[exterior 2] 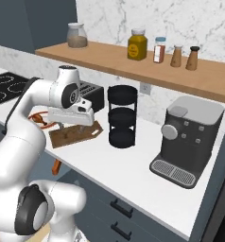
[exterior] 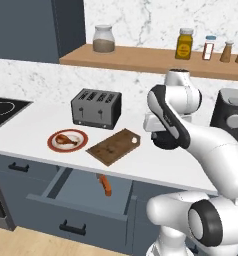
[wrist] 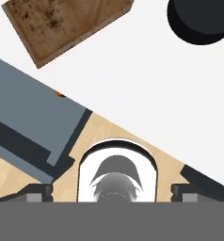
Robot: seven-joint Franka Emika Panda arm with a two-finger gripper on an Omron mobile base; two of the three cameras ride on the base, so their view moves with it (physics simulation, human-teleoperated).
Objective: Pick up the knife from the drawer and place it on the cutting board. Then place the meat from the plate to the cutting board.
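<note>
**Knife waits in the open drawer; claw spread and empty**

Left base view: you see the knife [exterior: 105, 184] lying in the open drawer [exterior: 81, 192], orange handle toward you, below and left of where the claw hangs over the counter. The cutting board [exterior: 113, 146] sits left of the claw, the plate [exterior: 67, 140] with the meat [exterior: 64, 139] beyond it.

Right base view: the board [exterior 2: 74, 133] lies under the hand; a sliver of orange handle [exterior 2: 56, 166] peeks below the counter edge.

Hand view: the claw's [wrist: 112, 189] tips stand wide apart, holding nothing. The board [wrist: 67, 26] is ahead, the drawer [wrist: 31, 124] off to one side.

Expect the knife to be light, stiff and slick on the blade; pinch across the handle. No readable writing anywhere.
</note>
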